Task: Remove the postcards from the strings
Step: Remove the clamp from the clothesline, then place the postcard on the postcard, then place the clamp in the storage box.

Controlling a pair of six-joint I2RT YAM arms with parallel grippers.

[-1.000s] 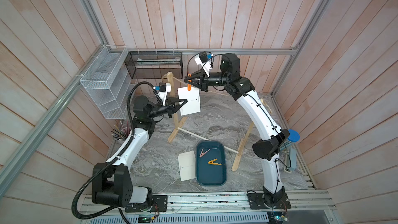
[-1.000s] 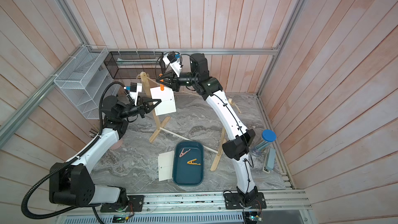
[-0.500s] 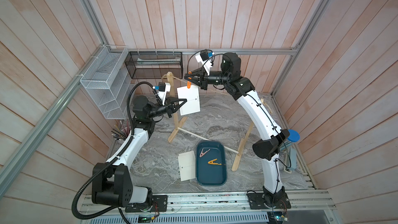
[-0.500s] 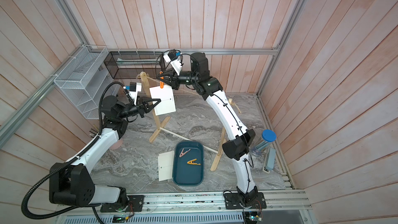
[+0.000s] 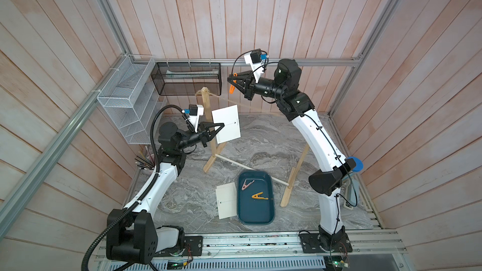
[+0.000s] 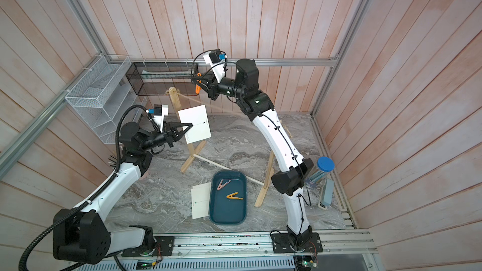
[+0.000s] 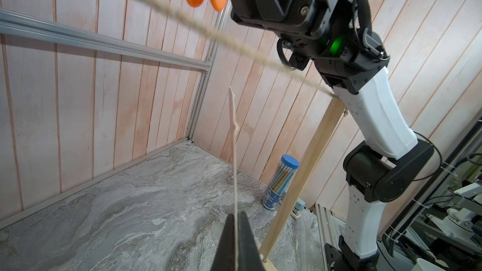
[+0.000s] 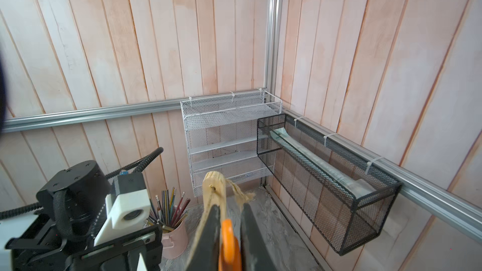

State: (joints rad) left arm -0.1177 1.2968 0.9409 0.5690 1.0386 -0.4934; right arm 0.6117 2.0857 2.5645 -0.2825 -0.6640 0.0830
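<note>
Postcard (image 5: pixel 226 123) sits pinched in left end effector (image 5: pixel 222 125), right end effector (image 5: pixel 232 80) clamping orange clothespin (image 5: pixel 231 89).

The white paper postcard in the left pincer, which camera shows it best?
Both top views: the white rectangular paper postcard turns its printed face to the camera, with the left pincer shut on its edge. The left wrist view shows only its thin edge. The right wrist view does not clearly show it.
</note>
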